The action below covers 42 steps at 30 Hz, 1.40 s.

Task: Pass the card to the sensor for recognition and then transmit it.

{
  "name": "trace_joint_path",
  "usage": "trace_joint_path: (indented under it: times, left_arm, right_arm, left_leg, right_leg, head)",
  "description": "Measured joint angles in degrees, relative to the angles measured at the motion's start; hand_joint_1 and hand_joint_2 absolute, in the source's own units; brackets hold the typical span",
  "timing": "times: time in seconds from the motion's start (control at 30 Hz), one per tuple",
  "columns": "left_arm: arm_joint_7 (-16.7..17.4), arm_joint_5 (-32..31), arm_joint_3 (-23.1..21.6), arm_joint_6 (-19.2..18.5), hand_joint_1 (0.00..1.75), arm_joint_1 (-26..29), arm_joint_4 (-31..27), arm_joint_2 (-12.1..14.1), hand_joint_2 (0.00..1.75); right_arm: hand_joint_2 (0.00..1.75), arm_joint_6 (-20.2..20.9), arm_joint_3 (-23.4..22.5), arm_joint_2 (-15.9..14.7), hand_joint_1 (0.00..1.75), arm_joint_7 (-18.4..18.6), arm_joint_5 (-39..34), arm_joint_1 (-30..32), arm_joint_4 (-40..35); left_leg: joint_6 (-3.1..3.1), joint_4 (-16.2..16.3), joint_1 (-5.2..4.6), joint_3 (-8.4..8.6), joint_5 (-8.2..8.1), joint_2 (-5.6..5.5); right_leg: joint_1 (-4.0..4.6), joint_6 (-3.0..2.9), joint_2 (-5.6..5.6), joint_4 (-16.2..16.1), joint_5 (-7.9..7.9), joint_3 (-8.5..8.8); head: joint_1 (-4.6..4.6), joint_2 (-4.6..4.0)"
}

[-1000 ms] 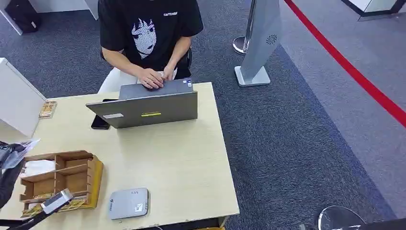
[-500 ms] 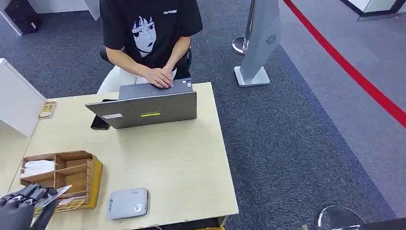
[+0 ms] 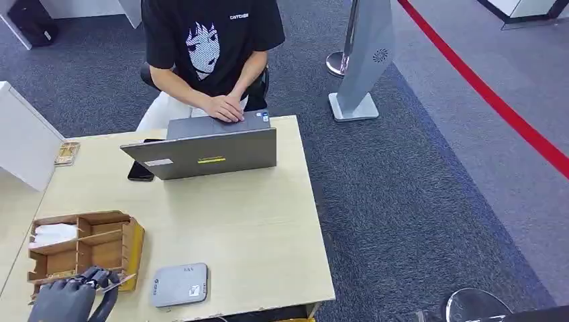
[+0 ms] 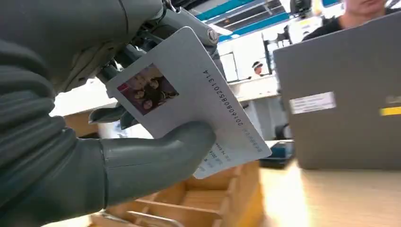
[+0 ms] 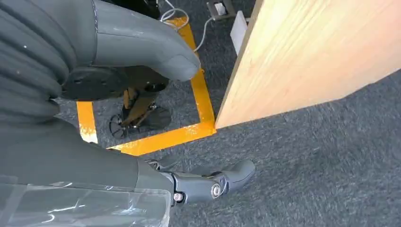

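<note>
Pinching grey photo ID card (image 4: pixel 189 94) with printed number, left robot hand (image 3: pixel 67 298) now nearer grey sensor (image 3: pixel 179 284), beside wooden organizer (image 3: pixel 87 248) on counter (image 3: pixel 241 221). Right robot hand (image 5: pixel 142 94) empty, fingers apart.

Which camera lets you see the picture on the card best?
The left wrist view: the card sits close up in the left hand, photo and numbers facing the camera. The head view shows just its thin edge.
</note>
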Motion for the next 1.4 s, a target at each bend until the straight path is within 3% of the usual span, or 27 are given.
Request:
trace_joint_path:
  times: [0.1, 0.2, 0.3, 1.4]
  left_arm:
    - [0.09, 0.24, -2.34, -0.11, 1.75, -2.11, 1.12, 0.00, 1.75]
    - [0.66, -0.59, -4.82, 1.01, 1.75, -3.86, 1.94, 0.00, 1.75]
    - [1.14, -0.37, -5.94, -0.44, 1.75, -5.50, 2.03, 0.02, 1.75]
    - [7.82, 4.00, -14.68, -2.42, 1.75, -6.73, 11.54, 3.17, 1.75]
  right_arm:
    - [1.75, 0.26, 0.00, 0.00, 0.00, -0.35, 0.81, -0.22, 0.35]
    - [1.75, 1.75, 0.00, 0.00, 0.00, -3.11, 0.53, -1.10, 0.61]
    - [1.75, 1.75, 0.04, 0.00, 0.00, -2.95, 0.77, -3.16, 0.96]
    - [1.75, 3.98, 0.09, 0.00, 0.00, -2.93, 2.84, -5.63, 2.95]
  left_leg:
    - [0.00, 0.00, 0.00, 0.01, 0.00, 0.01]
    - [0.00, 0.00, 0.01, 0.00, 0.01, 0.02]
    - [0.01, 0.00, 0.00, 0.06, 0.03, 0.04]
    - [0.02, 0.00, 0.01, 0.03, 0.02, 0.01]
  right_leg:
    - [0.00, 0.00, 0.00, 0.00, 0.00, 0.01]
    - [0.00, -0.01, 0.02, 0.00, 0.02, 0.01]
    - [0.00, -0.03, 0.04, 0.00, 0.03, 0.03]
    - [0.00, -0.01, 0.03, 0.00, 0.01, 0.02]
  head:
    - [0.02, 0.00]
    - [0.00, 0.00]
    - [0.00, 0.00]
    - [0.02, 0.00]
